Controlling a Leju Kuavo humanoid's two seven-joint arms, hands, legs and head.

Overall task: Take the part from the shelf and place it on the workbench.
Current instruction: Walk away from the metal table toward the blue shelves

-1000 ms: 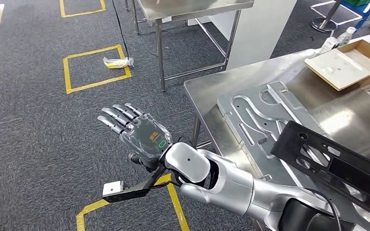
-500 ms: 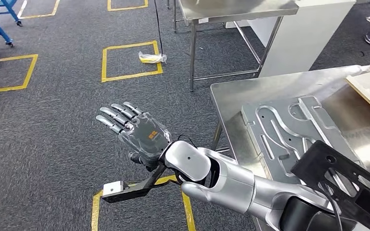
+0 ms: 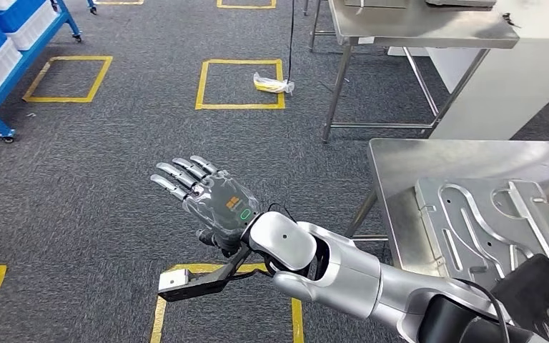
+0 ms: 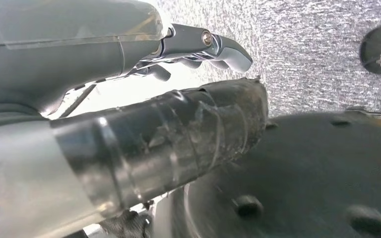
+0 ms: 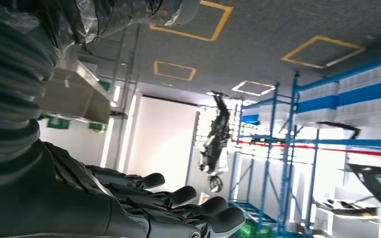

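Observation:
My right hand (image 3: 211, 200) is held out over the carpet, left of the workbench (image 3: 400, 164), fingers stretched flat and apart, holding nothing. Its dark fingers (image 5: 178, 210) also show in the right wrist view. On the workbench lies a silver cut-out metal plate (image 3: 490, 218), and a black perforated part (image 3: 547, 296) rests over its near right corner. The blue shelf (image 3: 3, 61) with white bins stands at the far left. Blue racking (image 5: 322, 124) shows in the right wrist view. My left hand (image 4: 144, 99) hangs with its taped thumb apart from its fingers, nothing between them.
A second steel table (image 3: 422, 28) and a white cabinet (image 3: 522, 86) stand behind the workbench. Yellow tape squares (image 3: 239, 86) mark the grey carpet, with a plastic wrapper (image 3: 273, 84) on one. A black cable (image 3: 291, 43) hangs by the far table.
The whole view has swung left: the workbench and its parts slid to the right edge, and the blue shelf came in at the top left. My right hand keeps its outstretched pose.

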